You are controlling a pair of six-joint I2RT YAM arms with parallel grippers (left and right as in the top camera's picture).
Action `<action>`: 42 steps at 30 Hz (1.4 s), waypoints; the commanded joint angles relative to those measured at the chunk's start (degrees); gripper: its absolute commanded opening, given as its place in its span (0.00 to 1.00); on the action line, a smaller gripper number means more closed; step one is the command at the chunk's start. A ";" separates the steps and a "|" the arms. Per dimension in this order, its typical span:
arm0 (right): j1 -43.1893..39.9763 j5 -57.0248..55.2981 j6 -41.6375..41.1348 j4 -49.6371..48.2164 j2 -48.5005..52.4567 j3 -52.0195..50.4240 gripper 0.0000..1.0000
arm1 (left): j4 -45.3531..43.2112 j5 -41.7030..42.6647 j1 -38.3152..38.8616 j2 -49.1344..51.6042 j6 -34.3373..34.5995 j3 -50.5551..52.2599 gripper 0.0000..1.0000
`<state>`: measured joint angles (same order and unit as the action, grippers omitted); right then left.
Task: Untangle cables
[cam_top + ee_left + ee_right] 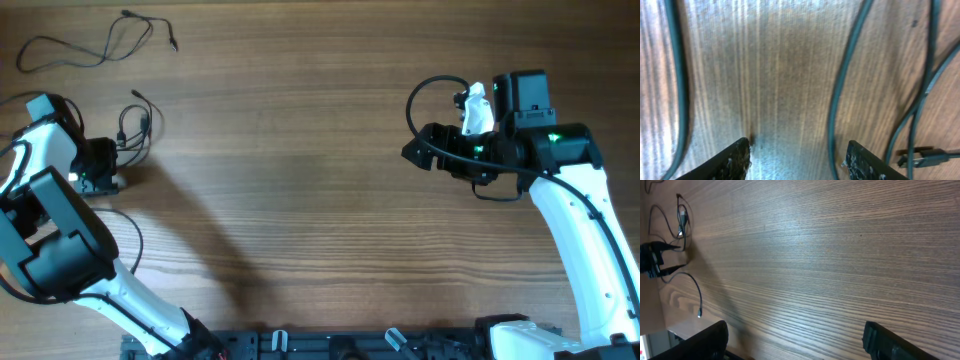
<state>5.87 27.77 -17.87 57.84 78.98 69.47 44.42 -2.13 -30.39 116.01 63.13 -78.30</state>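
Note:
Thin black cables lie at the table's left side. One loose strand [95, 45] curls at the far left corner. A small tangle [137, 125] with plug ends sits just beyond my left gripper [116, 166]. In the left wrist view the left gripper [800, 160] is open and low over the wood. One cable strand [839, 95] runs between its fingers, close to the right fingertip [865, 162], and is not clamped. More strands and a plug [922, 159] lie to the right. My right gripper [795, 330] is open over bare wood, far from the cables [682, 222].
Another thin strand [133, 238] curves near the left arm's base, and its plug end [699, 314] shows in the right wrist view. The right arm [560, 160] hangs over the table's right side. The near table edge [685, 325] shows at the lower left of the right wrist view.

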 commanded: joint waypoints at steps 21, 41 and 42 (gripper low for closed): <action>0.17 -0.79 2.01 0.31 0.33 0.15 0.88 | 5.09 -5.70 -0.24 5.97 0.26 0.46 0.16; 0.17 -0.81 2.93 1.31 0.33 0.15 0.88 | 13.79 3.08 -0.76 5.92 -15.17 -4.70 0.04; 0.17 -0.79 2.91 1.31 0.33 0.15 0.88 | 14.29 5.11 -1.03 5.92 -17.11 -5.53 0.04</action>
<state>5.87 27.77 -16.19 59.13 78.98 69.47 57.34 -5.21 -30.61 119.42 54.43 -81.84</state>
